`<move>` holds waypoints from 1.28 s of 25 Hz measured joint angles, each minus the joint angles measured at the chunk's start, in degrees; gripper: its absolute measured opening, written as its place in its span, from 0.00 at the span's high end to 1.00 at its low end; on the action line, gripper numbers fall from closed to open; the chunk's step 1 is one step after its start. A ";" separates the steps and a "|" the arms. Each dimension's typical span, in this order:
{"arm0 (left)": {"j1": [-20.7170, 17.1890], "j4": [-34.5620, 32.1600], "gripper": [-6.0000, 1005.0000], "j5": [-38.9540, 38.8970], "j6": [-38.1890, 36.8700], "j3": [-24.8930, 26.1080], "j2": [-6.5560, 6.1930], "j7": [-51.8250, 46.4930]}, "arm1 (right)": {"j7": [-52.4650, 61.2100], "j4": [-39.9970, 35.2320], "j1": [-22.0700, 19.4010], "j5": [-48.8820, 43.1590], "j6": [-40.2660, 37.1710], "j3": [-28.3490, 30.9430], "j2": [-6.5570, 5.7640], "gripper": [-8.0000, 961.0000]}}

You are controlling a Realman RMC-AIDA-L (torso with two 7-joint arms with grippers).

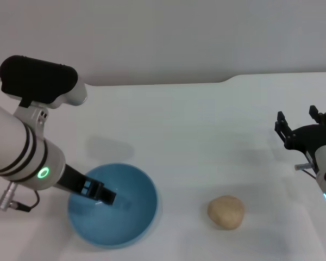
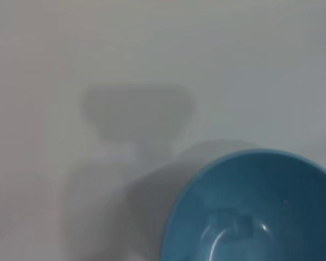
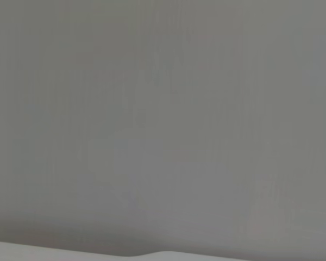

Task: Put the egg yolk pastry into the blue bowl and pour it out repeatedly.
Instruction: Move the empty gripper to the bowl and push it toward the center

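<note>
Two claws: the left claw [image 1: 100, 193] hovers open over the blue bowl; the right claw [image 1: 306, 126] hangs released. Egg yolk pastry [image 1: 226, 212] lies on the table [image 1: 195, 136] at the bowl's 3 o'clock, seemingly poured out; next, reload it.

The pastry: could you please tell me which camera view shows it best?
The head view. There the pastry lies in full on the white table, to the right of the blue bowl. The left wrist view shows only the bowl and table; the right wrist view shows no pastry at all.
</note>
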State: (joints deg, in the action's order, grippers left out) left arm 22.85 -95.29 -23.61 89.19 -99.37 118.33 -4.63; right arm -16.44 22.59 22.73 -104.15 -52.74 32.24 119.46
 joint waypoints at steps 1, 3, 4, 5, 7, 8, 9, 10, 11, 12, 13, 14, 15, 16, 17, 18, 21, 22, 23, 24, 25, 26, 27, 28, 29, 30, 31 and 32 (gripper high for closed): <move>0.14 0.35 0.14 0.08 -0.79 -0.27 -0.02 -0.30 | 0.00 0.00 -0.05 0.00 0.00 -0.03 -0.01 0.28; 0.38 0.96 0.14 0.15 -2.12 -0.58 -0.09 -0.78 | 0.00 0.00 -0.16 0.00 0.00 -0.11 -0.03 0.28; 0.54 1.39 0.14 0.14 -2.47 -0.59 -0.12 -0.84 | 0.00 0.00 -0.16 0.00 0.00 -0.11 -0.03 0.28; 0.76 1.93 0.14 0.12 -2.76 -0.60 -0.14 -0.86 | 0.00 0.00 -0.17 0.00 0.00 -0.13 -0.05 0.28; 1.31 3.29 0.14 0.26 -3.08 -0.61 -0.15 -0.90 | 0.00 0.00 -0.19 0.00 0.00 -0.18 -0.10 0.28; 1.68 4.27 0.14 0.35 -3.35 -0.62 -0.15 -0.92 | 0.00 0.00 -0.19 0.00 0.00 -0.21 -0.11 0.28; 1.90 4.94 0.14 0.39 -3.57 -0.63 -0.15 -0.92 | 0.00 0.00 -0.19 0.00 0.00 -0.23 -0.12 0.28; 2.15 5.86 0.14 0.39 -3.97 -0.63 -0.16 -0.88 | 0.00 -0.01 -0.19 0.00 0.00 -0.23 -0.12 0.28; 2.29 6.42 0.14 0.39 -4.27 -0.64 -0.17 -0.80 | 0.00 -0.08 -0.18 0.00 0.00 -0.24 -0.11 0.28; 2.36 6.81 0.14 0.41 -4.53 -0.63 -0.19 -0.72 | 0.00 -0.21 -0.19 0.00 0.01 -0.25 -0.11 0.28; 2.41 7.15 0.14 0.46 -4.82 -0.57 -0.22 -0.60 | 0.00 -0.32 -0.18 0.00 0.00 -0.22 -0.11 0.28; 2.46 7.40 0.14 0.53 -5.06 -0.42 -0.25 -0.51 | 0.00 -0.44 -0.18 0.00 0.00 -0.14 -0.11 0.28; 2.50 7.48 0.14 0.57 -5.13 -0.30 -0.27 -0.48 | 0.00 -0.52 -0.18 0.00 0.00 -0.06 -0.11 0.28; 2.56 7.59 0.14 0.59 -5.17 -0.18 -0.31 -0.45 | 0.00 -0.57 -0.17 0.00 0.00 0.00 -0.11 0.28; 2.60 7.68 0.14 0.59 -5.17 -0.15 -0.32 -0.43 | 0.00 -0.59 -0.16 0.00 0.00 0.03 -0.11 0.28; 2.67 7.92 0.14 0.60 -5.23 -0.14 -0.34 -0.40 | 0.00 -0.62 -0.16 0.00 0.00 0.08 -0.11 0.28; 3.01 9.21 0.14 0.66 -5.87 -0.13 -0.38 -0.33 | 0.00 -0.63 -0.15 0.00 0.01 0.16 -0.11 0.28; 3.17 9.92 0.14 0.67 -6.22 -0.14 -0.39 -0.27 | 0.00 -0.63 -0.14 0.00 0.01 0.16 -0.11 0.28; 3.32 10.65 0.14 0.68 -6.45 -0.14 -0.38 -0.13 | 0.00 -0.63 -0.14 0.00 0.01 0.17 -0.11 0.28; 3.46 11.24 0.14 0.68 -6.66 -0.15 -0.39 0.02 | 0.00 -0.62 -0.14 0.00 0.01 0.18 -0.11 0.28; 3.61 12.08 0.14 0.68 -7.03 -0.14 -0.38 0.29 | 0.00 -0.60 -0.14 0.00 0.01 0.19 -0.11 0.28; 3.71 12.66 0.14 0.66 -7.32 -0.11 -0.37 0.60 | 0.00 -0.58 -0.14 0.00 0.01 0.19 -0.11 0.27; 3.75 13.13 0.14 0.58 -7.65 -0.09 -0.35 0.83 | 0.00 -0.56 -0.14 0.00 0.01 0.19 -0.11 0.27; 3.80 13.42 0.14 0.49 -7.84 -0.07 -0.33 0.98 | 0.00 -0.53 -0.14 0.00 0.01 0.20 -0.11 0.27; 3.83 13.59 0.14 0.41 -7.97 -0.04 -0.33 1.06 | 0.00 -0.53 -0.14 0.00 0.01 0.20 -0.11 0.27; 3.85 13.71 0.14 0.34 -8.05 -0.03 -0.32 1.10 | 0.00 -0.52 -0.14 0.00 0.01 0.20 -0.11 0.27; 3.87 13.74 0.14 0.29 -8.10 -0.05 -0.32 1.10 | 0.00 -0.52 -0.14 0.00 0.01 0.20 -0.11 0.27; 3.87 13.75 0.14 0.29 -8.12 -0.12 -0.31 1.11 | 0.00 -0.52 -0.14 0.00 0.01 0.19 -0.11 0.27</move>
State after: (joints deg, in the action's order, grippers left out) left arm 26.72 -81.54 -23.32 81.07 -99.49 118.02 -3.52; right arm -16.44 22.06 22.59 -104.15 -52.73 32.43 119.35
